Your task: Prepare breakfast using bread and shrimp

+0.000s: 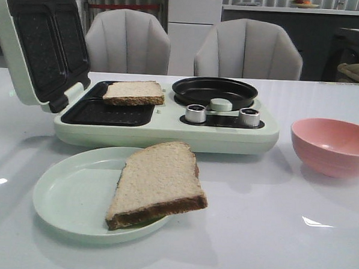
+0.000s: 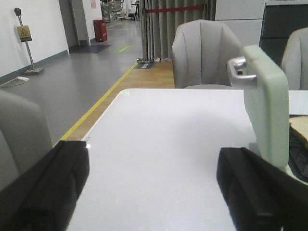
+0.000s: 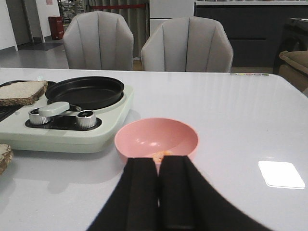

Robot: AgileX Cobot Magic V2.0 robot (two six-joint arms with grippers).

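Note:
One bread slice (image 1: 159, 184) lies half on a pale green plate (image 1: 67, 201), its corner past the rim. A second bread slice (image 1: 133, 92) rests on the open sandwich maker's dark grill plate; it also shows in the right wrist view (image 3: 21, 92). The shrimp (image 3: 161, 155) is a small orange bit showing just past my right fingertips, at the near side of the pink bowl (image 3: 156, 137). My right gripper (image 3: 160, 163) is shut on it, at the bowl's near rim. My left gripper (image 2: 154, 192) is wide open and empty over bare table, left of the maker's raised lid (image 2: 264, 106). Neither gripper shows in the front view.
The pale green sandwich maker (image 1: 167, 131) stands mid-table with its lid (image 1: 34, 42) up at the left, a round black pan (image 1: 215, 91) and two silver knobs (image 1: 195, 113) on its right half. The pink bowl (image 1: 332, 148) is at the right. Two grey chairs (image 1: 127, 41) stand behind the table.

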